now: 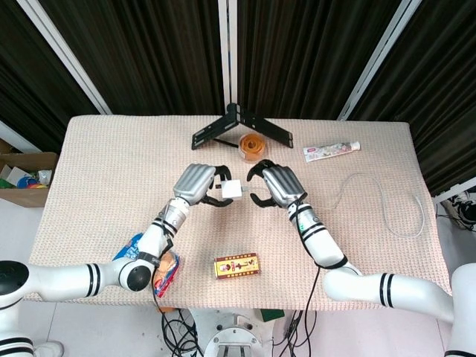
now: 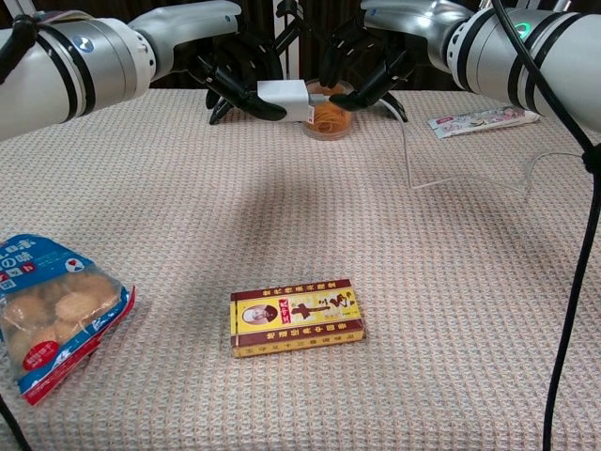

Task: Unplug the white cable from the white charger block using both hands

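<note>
The white charger block (image 1: 232,188) (image 2: 284,96) is held above the table, pinched in my left hand (image 1: 195,182) (image 2: 235,80). The white cable (image 1: 372,182) (image 2: 409,150) is plugged into the block's right side; it hangs down to the table and loops off to the right. My right hand (image 1: 274,184) (image 2: 362,61) is just right of the block. Its fingers and thumb curve around the cable's plug end with a gap still between them. I cannot see them touching the plug.
An orange-filled cup (image 1: 253,146) (image 2: 331,117) stands just behind the hands, in front of a black folding stand (image 1: 238,123). A toothpaste tube (image 1: 331,150) lies at the back right. A yellow box (image 1: 236,265) (image 2: 297,316) and a snack bag (image 2: 52,315) lie near the front.
</note>
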Available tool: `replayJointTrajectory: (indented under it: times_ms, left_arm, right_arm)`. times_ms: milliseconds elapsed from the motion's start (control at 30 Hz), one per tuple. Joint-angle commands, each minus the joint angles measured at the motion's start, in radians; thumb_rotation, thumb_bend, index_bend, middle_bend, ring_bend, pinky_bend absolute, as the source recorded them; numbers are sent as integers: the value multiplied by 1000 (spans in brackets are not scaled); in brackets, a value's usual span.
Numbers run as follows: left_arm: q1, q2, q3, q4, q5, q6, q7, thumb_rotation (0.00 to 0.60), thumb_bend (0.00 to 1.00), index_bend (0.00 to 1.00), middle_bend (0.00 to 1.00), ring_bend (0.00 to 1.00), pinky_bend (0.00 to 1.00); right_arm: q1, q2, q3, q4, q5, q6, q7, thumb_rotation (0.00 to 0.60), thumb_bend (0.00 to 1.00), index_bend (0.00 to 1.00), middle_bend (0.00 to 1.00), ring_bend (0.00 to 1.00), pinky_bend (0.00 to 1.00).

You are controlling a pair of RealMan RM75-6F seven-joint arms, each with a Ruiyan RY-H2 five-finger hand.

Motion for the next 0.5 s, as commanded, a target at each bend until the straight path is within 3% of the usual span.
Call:
replayJointTrajectory:
  times_ms: [33,500]
  left_arm:
    - [-1,0,-1,-2,3,2,-1,500,285,570,547,597,669]
    - [-6,0,2,-15,9,14,5,504,285,570,547,597,670]
  right_arm:
    - [7,-2,-3,2,8,1,1,600,373,479,358,171,375]
    - [39,-12,-15,6,35,12,13,600,384,551,371,174,375]
